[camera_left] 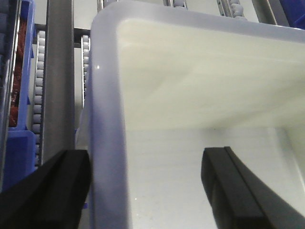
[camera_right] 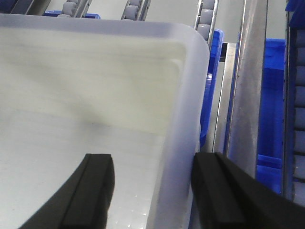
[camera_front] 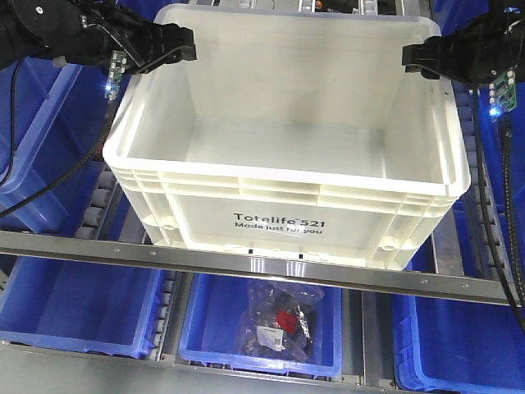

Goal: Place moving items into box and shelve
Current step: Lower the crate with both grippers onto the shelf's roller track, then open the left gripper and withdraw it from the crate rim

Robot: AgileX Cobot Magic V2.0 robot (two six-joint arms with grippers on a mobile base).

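The white box [camera_front: 279,176], printed "Totelife 521", sits on the shelf rollers and tilts toward the camera. No moving items show inside it; the near part of its floor is hidden behind the front wall. My left gripper [camera_front: 184,45] straddles the box's left wall [camera_left: 107,119]. It is open, with one finger outside against the wall and the other well inside [camera_left: 145,157]. My right gripper [camera_front: 410,59] straddles the right wall [camera_right: 183,119] the same way and is also open [camera_right: 153,160].
A metal shelf rail [camera_front: 246,263] runs across in front of the box. Blue bins stand below it, and the middle one [camera_front: 205,328] holds a clear bag of dark parts [camera_front: 279,328]. More blue bins [camera_front: 41,148] flank the box, beside roller tracks [camera_right: 205,19].
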